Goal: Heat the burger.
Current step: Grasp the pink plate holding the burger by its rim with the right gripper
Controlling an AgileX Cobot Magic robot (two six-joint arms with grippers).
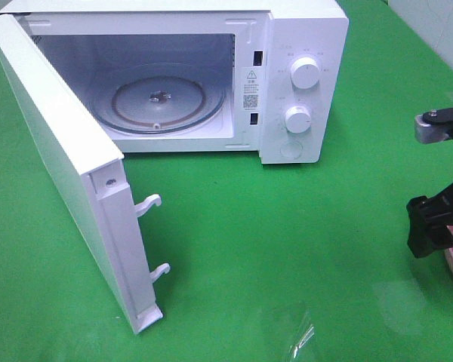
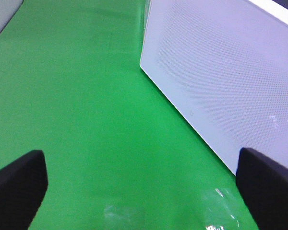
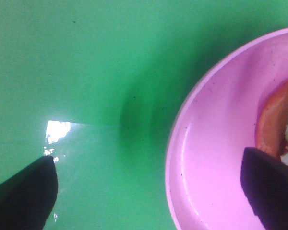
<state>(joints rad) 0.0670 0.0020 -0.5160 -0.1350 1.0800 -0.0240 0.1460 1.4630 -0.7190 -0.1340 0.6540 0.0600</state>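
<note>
Green cloth (image 1: 287, 249) covers the whole table, and the right arm comes in at its right edge, bent downward so that the right gripper (image 3: 148, 158) hangs low over the rim of a pink plate (image 3: 211, 158). Its two black fingers (image 3: 29, 191) stand wide apart, one above bare cloth and the other above the plate's bowl, and they grip nothing. The burger (image 3: 273, 120) lies on that plate, and only an orange-brown curved edge of it shows, just beside the finger on the plate side. The left gripper (image 2: 140, 153) is likewise spread wide and empty, hovering over the cloth near the outer, dotted face of the microwave door (image 1: 53, 151). That door stands swung fully open, its two latch hooks pointing into the room. The white microwave (image 1: 302, 45) sits at the back, well apart from the plate, with a glass turntable (image 1: 158, 98) in its cavity. Two round knobs (image 1: 306, 73) are set one above the other on its front panel. A sticker (image 1: 251, 75) with a warning triangle and a square code below it sits on the frame, and its print is too small to read.
</note>
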